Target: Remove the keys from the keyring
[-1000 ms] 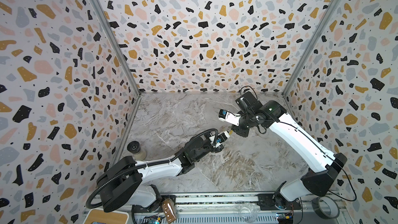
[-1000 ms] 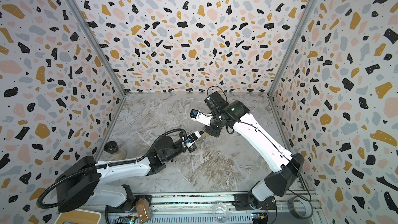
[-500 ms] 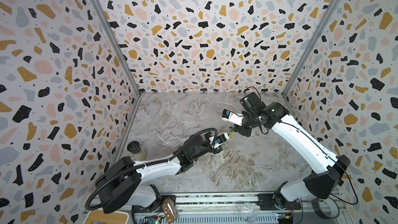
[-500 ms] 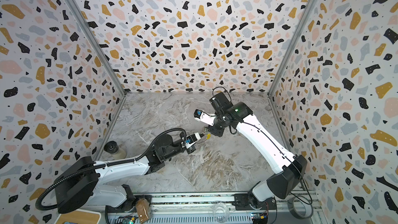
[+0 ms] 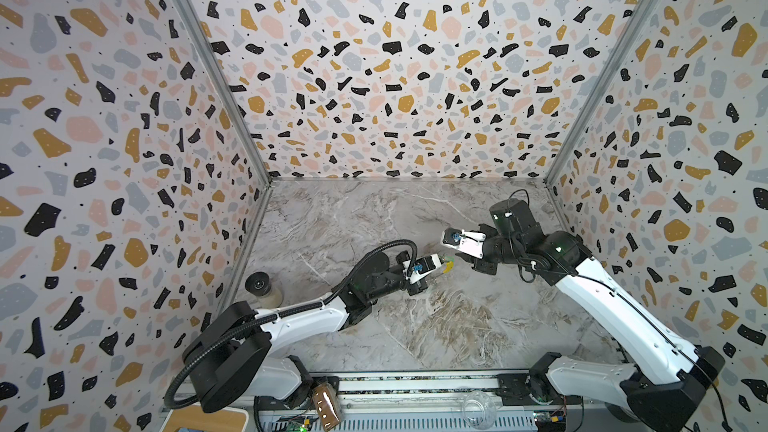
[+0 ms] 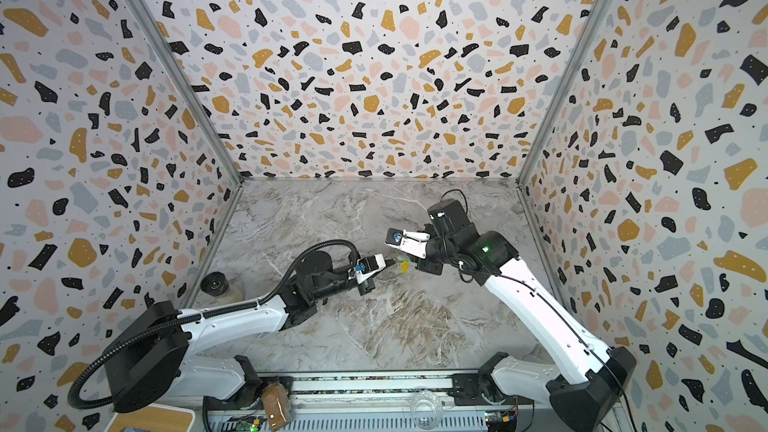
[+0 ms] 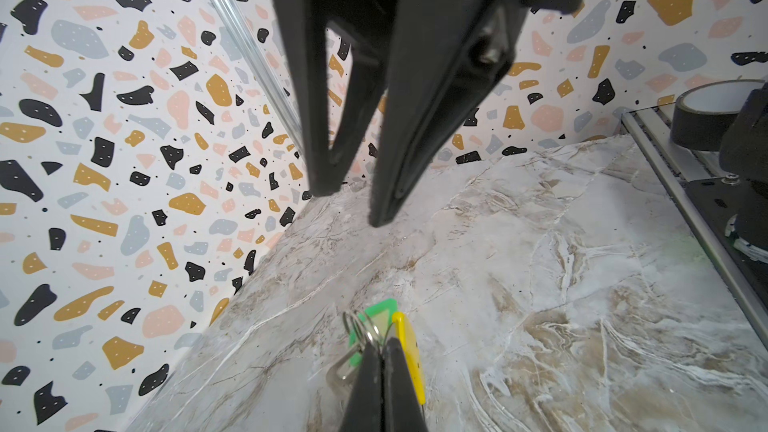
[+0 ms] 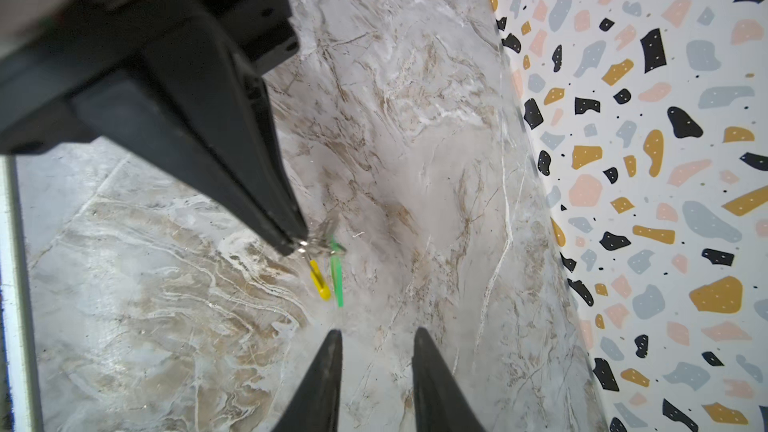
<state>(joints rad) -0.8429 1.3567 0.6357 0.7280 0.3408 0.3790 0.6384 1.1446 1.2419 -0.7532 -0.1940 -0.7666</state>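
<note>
Left wrist view: left claw (image 7: 382,361) is clenched, jaws pressed together on the keyring (image 7: 360,329). Only a small coil of wire loops shows past the fingertips; the rest of the ring is hidden between the jaws. Green tag (image 7: 376,313) sticks out behind the loops. Yellow tag (image 7: 409,351) lies along the claw's side, its lower end cut off behind the claw. 1 silvery key (image 7: 338,372) peeks out beside the claw, mostly covered. A 2nd key cannot be made out.

Right claw (image 7: 353,205) hangs opposite, released, its 2 fingers apart with nothing between them. Its tips are clear of the bunch.

Right wrist view: the keyring is pinched at the very tip of the left claw and is blurred. The 2 tags dangle below it edge-on, yellow next to the claw tip and green just beside it. Whether they clear the tabletop (image 7: 540,284) I cannot tell. The right claw's fingertips (image 8: 332,363) frame a gap that faces the tags, near them but not touching.

Both top views: the bunch is tiny, a yellow speck and a green smear just off the left claw's tip, between the 2 claws. Ring wire and key metal are too small to resolve there. The right claw's fingers are largely hidden under its own wrist housing.
</note>
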